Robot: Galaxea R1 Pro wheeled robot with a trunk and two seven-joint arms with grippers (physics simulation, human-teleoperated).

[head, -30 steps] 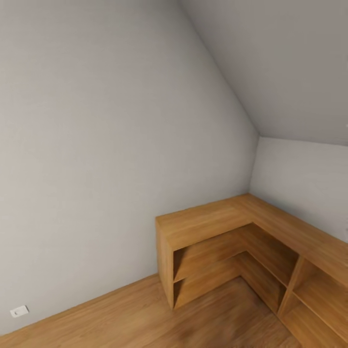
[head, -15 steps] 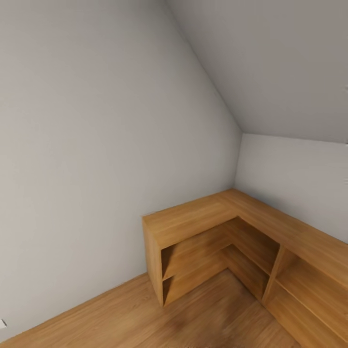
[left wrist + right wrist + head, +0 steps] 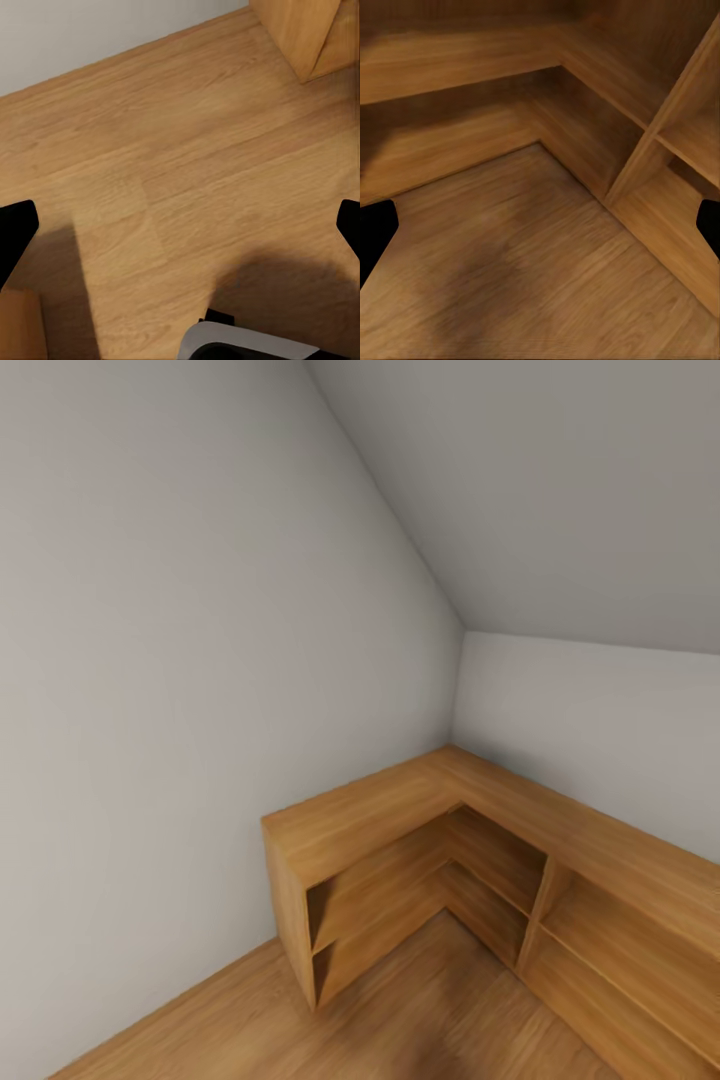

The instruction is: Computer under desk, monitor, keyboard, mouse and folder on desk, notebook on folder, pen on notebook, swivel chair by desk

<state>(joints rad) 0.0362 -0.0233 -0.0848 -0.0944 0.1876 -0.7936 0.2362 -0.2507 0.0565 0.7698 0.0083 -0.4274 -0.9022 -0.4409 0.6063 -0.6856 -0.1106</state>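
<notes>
Grey sloped walls point(image 3: 180, 660) of the bedroom rise behind an L-shaped wooden shelf unit point(image 3: 420, 830) on plank floor point(image 3: 172, 172); I see both grippers' fingers, left point(image 3: 15, 232) and right point(image 3: 375, 232), spread wide, holding nothing.

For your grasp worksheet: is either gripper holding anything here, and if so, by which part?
Nothing is held. The left gripper is open over bare wood floor; the right gripper is open, facing the wooden corner shelf unit.

Bedroom point(image 3: 200, 610): grey sloped walls, wood floor
</notes>
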